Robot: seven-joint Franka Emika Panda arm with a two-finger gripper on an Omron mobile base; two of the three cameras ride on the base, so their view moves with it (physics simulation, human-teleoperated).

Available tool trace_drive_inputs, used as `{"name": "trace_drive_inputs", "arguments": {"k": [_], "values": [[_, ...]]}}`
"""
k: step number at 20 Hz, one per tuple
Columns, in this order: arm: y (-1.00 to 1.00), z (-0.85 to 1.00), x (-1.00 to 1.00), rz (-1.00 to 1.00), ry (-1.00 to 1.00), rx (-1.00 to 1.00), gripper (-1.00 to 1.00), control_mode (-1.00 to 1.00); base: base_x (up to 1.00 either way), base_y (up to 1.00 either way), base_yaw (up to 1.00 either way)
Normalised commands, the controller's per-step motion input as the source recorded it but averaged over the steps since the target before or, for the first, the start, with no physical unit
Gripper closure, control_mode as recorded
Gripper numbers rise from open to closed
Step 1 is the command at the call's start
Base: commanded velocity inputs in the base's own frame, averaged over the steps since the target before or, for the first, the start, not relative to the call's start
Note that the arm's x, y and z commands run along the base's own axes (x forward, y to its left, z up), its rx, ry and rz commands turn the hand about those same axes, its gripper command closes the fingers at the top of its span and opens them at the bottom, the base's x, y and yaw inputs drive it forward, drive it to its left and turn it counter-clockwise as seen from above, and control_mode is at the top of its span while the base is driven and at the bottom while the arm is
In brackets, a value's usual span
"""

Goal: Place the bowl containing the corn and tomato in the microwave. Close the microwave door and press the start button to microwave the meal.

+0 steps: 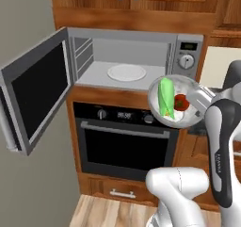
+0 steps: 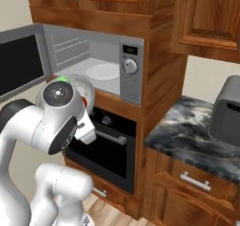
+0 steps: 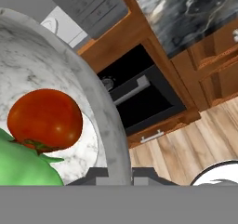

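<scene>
Gripping the bowl (image 1: 175, 100) by its rim, the end effector (image 1: 201, 100) holds it before the microwave (image 1: 136, 56).

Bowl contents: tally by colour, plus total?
Green: 1, the corn
Red: 1, the tomato
Total: 2, both inside the bowl, which is held up in front of the open microwave.

White arm rising from the base, elbow bent high, forearm reaching forward, gripper (image 3: 120, 173) clamped on the rim of the bowl (image 1: 175, 100), holding it tilted in the air
</scene>
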Motion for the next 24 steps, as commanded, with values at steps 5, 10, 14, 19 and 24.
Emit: {"name": "trace_drive_inputs", "arguments": {"k": [5,10,14,19,24], "values": [[0.00,0.00,0.00,0.00,0.00,0.00,1.00,1.00,0.12,0.65,-0.28],[0.00,0.00,0.00,0.00,0.00,0.00,1.00,1.00,0.11,0.54,-0.32],[0.00,0.00,0.00,0.00,0.00,0.00,1.00,1.00,0.08,0.51,-0.31],[0.00,0.00,0.00,0.00,0.00,0.00,1.00,1.00,0.07,0.44,-0.29],[0.00,0.00,0.00,0.00,0.00,0.00,1.00,1.00,0.16,0.25,-0.22]]}}
